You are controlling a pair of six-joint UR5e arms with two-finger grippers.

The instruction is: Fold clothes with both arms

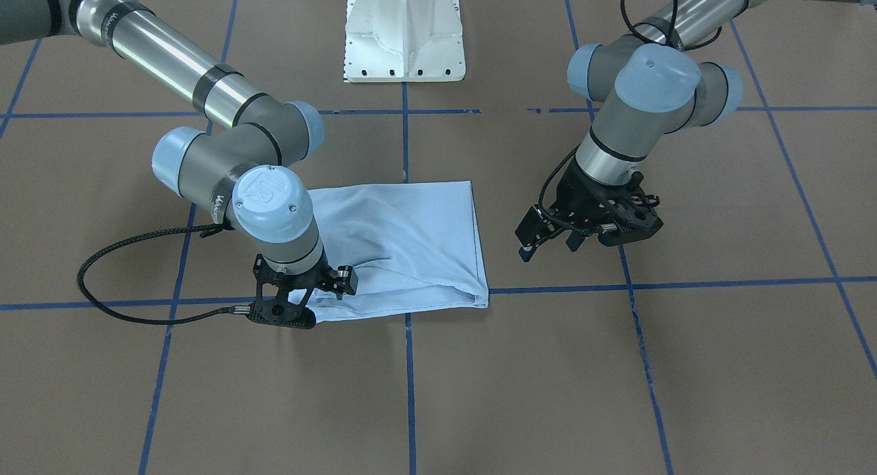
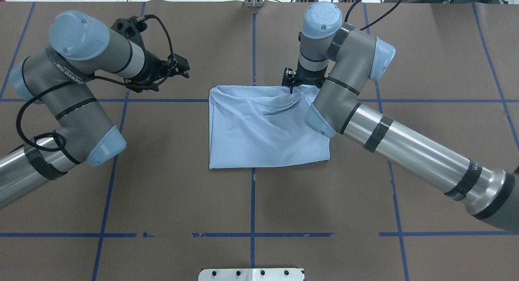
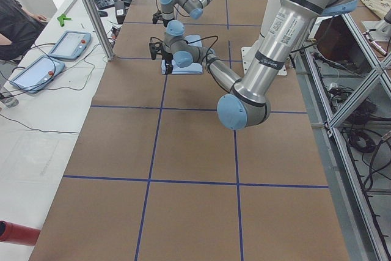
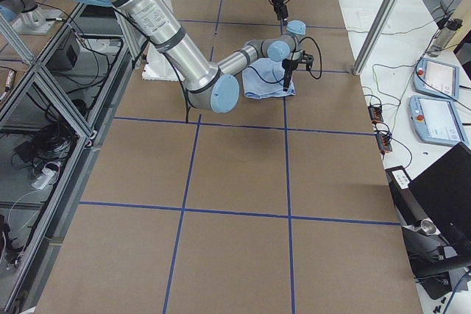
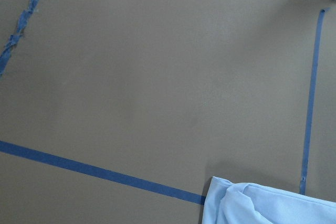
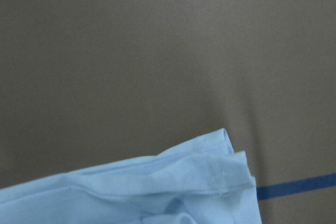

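The light blue T-shirt lies folded into a rough rectangle in the middle of the table. Its print and collar are hidden. My right gripper points straight down at the shirt's far right corner, and is open there. Wrinkles run from that corner across the shirt. The right wrist view shows the shirt's hemmed corner on the table. My left gripper is open and empty, hovering off the shirt's left side. The left wrist view shows a shirt corner.
The brown table is marked with blue tape lines. The white pedestal base stands at the robot's side. A black cable loops out from the right wrist. Operator tablets lie beyond the table's far edge.
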